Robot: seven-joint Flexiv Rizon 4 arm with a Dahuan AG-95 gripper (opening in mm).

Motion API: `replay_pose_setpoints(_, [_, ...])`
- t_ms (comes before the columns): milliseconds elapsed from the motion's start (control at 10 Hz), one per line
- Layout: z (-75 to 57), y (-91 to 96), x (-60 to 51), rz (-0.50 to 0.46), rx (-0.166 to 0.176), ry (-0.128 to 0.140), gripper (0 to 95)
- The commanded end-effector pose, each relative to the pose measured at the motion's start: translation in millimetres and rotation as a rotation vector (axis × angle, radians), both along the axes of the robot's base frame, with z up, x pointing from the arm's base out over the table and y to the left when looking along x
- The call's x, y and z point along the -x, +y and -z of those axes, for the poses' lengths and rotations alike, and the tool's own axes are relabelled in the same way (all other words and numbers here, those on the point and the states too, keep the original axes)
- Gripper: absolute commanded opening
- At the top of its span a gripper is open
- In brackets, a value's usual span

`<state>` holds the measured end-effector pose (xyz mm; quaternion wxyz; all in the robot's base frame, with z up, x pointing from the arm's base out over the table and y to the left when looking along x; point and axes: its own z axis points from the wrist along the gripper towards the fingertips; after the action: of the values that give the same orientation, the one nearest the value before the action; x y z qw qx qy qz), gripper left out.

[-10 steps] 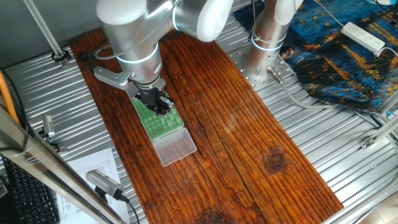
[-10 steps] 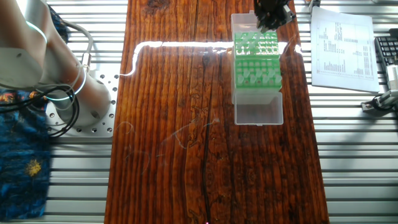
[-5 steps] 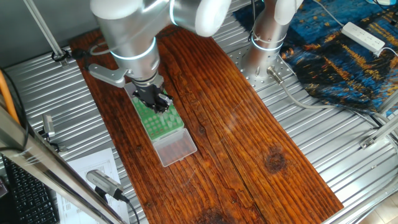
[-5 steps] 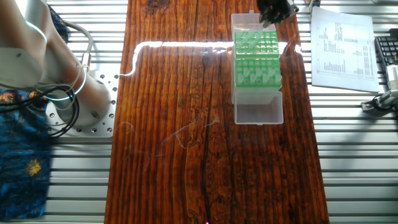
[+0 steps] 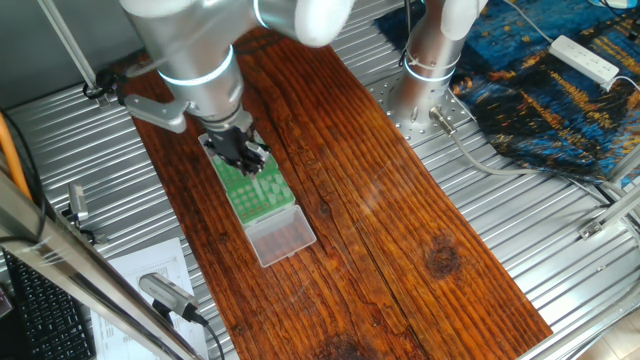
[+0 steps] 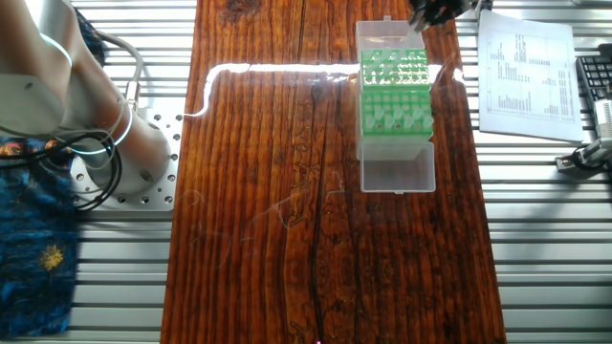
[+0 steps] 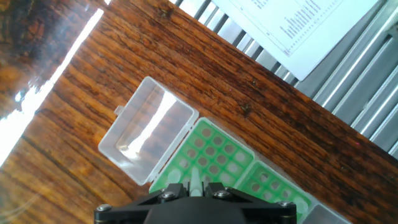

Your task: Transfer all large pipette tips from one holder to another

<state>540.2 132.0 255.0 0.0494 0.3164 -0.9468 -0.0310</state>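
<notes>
In the hand view my gripper (image 7: 196, 186) is shut on one large pipette tip (image 7: 195, 178), a pale-green cone that sticks out between the black fingers (image 7: 175, 190). Below it lie two green holders end to end, one (image 7: 210, 155) with its clear lid (image 7: 151, 135) folded open and the other (image 7: 273, 186) at the lower right. In one fixed view the gripper (image 5: 244, 154) hangs over the far end of the green holders (image 5: 258, 192). In the other fixed view the gripper (image 6: 432, 11) is at the top edge, past the holders (image 6: 395, 91). Tips standing in the holes can be made out.
The holders sit on a dark wooden board (image 6: 287, 210) laid on ribbed metal. A second clear lid (image 6: 398, 172) lies open at the near end. A printed sheet (image 6: 528, 72) and a keyboard (image 6: 597, 81) lie beside the board. The arm's base (image 5: 430, 60) stands at the back.
The hand has risen a little, with hardly any move sideways. The holders and lids have not moved.
</notes>
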Motion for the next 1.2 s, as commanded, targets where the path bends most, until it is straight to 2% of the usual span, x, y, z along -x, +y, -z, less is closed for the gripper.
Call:
replay_pose_setpoints(100, [-6.1,1.4,-3.6,-0.002,0.001,0.006,0.0])
replay_pose_setpoints(400, [-25.9,0.1,-10.4,-0.023,0.001,0.021,0.0])
replay_pose_setpoints(900, [-54.7,-3.2,-15.0,-0.049,0.001,0.029,0.0])
replay_pose_setpoints(1200, [-65.9,-15.6,-10.7,-0.090,0.010,0.036,0.0])
